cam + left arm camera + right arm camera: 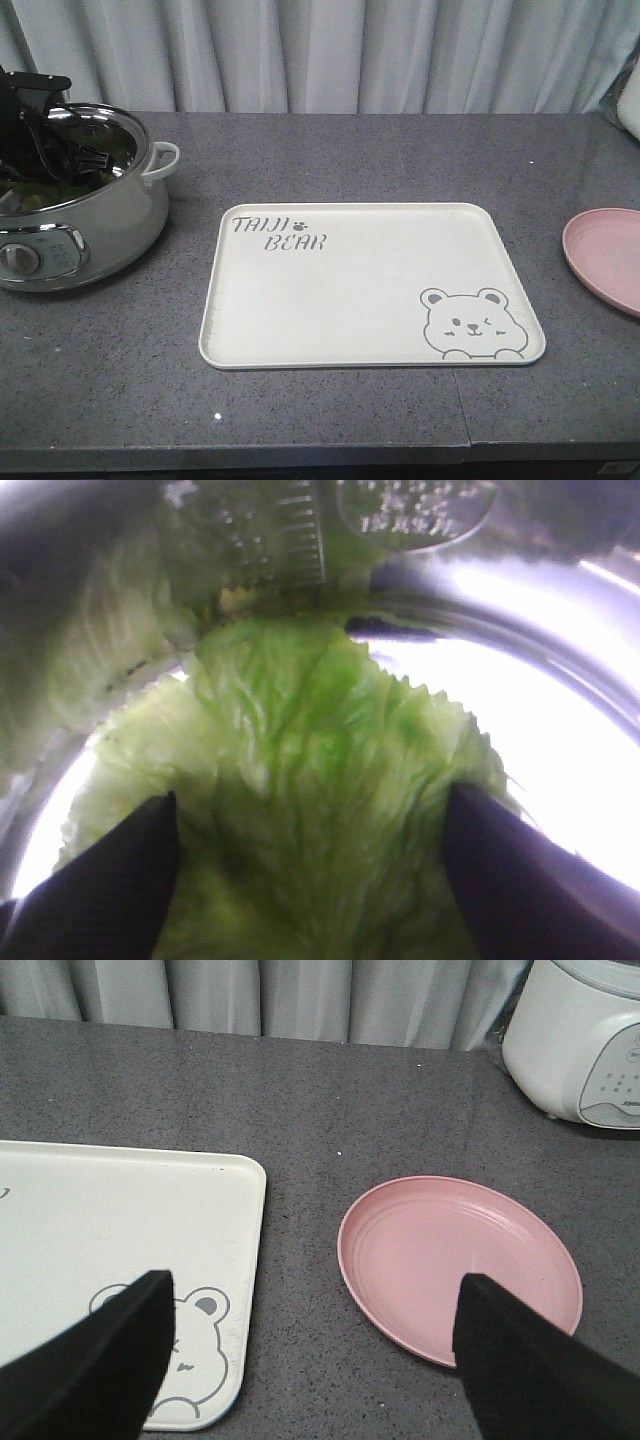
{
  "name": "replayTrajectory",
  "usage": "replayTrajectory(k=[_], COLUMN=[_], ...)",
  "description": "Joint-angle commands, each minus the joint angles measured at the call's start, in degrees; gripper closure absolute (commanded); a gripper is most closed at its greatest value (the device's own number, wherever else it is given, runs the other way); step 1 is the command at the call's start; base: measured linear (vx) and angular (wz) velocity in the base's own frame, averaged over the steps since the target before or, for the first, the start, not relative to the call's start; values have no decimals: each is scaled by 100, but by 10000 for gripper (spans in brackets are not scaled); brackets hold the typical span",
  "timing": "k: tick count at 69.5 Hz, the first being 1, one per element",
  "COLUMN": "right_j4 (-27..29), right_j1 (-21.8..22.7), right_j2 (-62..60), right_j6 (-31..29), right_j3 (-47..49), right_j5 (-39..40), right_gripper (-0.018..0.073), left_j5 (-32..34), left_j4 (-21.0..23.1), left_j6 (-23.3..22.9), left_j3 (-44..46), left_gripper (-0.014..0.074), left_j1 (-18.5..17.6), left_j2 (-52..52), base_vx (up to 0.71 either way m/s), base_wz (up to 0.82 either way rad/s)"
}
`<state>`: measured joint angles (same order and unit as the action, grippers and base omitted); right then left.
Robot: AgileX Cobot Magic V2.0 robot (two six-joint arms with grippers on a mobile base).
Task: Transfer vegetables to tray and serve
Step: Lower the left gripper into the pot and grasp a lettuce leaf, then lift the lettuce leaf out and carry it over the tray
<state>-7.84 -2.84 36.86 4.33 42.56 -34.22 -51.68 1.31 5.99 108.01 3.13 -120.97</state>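
Grey bench [400, 150] | L end effector [310, 798] spread astride lettuce leaf [300, 720] in pot [110, 215] | R end effector [315, 1280] spread, nothing held

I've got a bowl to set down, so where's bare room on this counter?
The whole tray is bare. Counter is free between pot and tray, between tray and plate, and behind the tray. Crowded: the pot, where the left jaws straddle lettuce.

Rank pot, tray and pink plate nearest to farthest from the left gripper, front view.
1. Pot: far left; the left gripper is inside it.
2. Tray: centre of view, right of the pot.
3. Pink plate: far right edge, beyond the tray.
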Motion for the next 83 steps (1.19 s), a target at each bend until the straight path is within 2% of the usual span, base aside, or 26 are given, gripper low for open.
replayTrajectory(k=[1,20,29,48,62,74,83], right_j4=[-101,-101,-101,-101,-101,-101,-101], right_j1=[7,7,7,7,7,7,7], right_j2=[37,37,37,37,37,37,37], right_j6=[0,0,0,0,0,0,0], right_j3=[191,191,191,191,191,191,191], right_j5=[385,380,380,380,380,380,380], right_gripper=[-4,-4,-4,-4,-4,-4,-4], left_j5=[157,108,3,-205,-338,-198,144], left_j4=[22,27,41,156,655,685,693], left_j6=[-6,-6,-14,-26,71,189,189], left_j3=[171,171,171,171,-13,-539,-1082], left_gripper=[162,488,598,604,604,604,604], left_j1=[-4,-4,-4,-25,-52,-421,-907], left_j2=[242,261,354,1079,1798,2550,3067], base_vx=[0,0,0,0,0,0,0], base_wz=[0,0,0,0,0,0,0])
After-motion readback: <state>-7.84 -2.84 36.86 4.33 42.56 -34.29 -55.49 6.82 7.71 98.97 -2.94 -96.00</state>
